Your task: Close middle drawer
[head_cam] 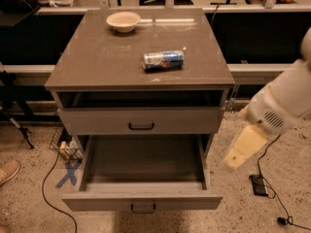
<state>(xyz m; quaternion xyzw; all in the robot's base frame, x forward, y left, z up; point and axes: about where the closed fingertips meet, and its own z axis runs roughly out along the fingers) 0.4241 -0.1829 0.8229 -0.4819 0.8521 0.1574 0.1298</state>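
The middle drawer [142, 201] is pulled far out of the grey cabinet [97, 67]. Its flat grey front with a small black handle [143, 208] faces me, and its deep grey box is empty. The top drawer [141, 120] above it stands slightly out. The lowest drawer is hidden under the open one. My gripper [239, 152], a pale blurred shape on the end of the white arm [284, 106], hangs to the right of the open drawer, level with its right side wall and apart from it.
A blue can [163, 60] lies on its side on the cabinet top, with a white bowl [123, 21] behind it. Cables and a black power adapter [258, 185] lie on the floor at the right. A shoe [8, 171] and a wire basket [65, 147] are at the left.
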